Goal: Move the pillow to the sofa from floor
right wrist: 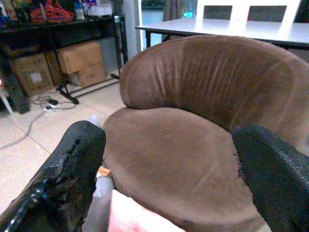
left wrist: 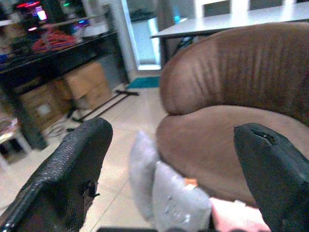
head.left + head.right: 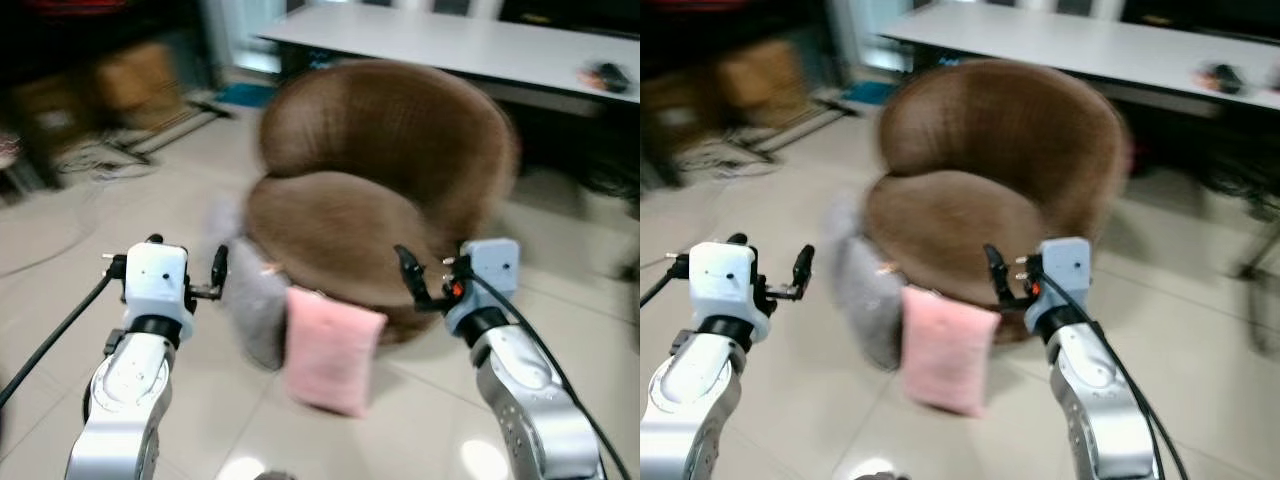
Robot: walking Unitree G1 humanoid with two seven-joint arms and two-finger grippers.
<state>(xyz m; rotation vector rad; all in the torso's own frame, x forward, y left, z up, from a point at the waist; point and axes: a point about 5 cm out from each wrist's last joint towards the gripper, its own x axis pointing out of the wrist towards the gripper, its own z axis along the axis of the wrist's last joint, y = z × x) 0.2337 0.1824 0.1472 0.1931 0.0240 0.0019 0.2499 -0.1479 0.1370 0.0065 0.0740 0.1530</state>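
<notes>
Both grippers are raised in front of the robot w/ fingers spread wide, holding nothing: left gripper [image 3: 217, 270] sits above the tiled floor [image 3: 60, 290] by the grey pillow [image 3: 252, 305], right gripper [image 3: 412, 280] hovers at the front edge of the brown round sofa [image 3: 380, 170]. Pink pillow [image 3: 330, 348] stands on the floor, leaning against the sofa's base, between the two grippers & touching the grey one. White table [image 3: 450, 40] stands behind the sofa; cardboard boxes [image 1: 72, 60] sit under a black rack [image 1: 53, 21] off to the left.
</notes>
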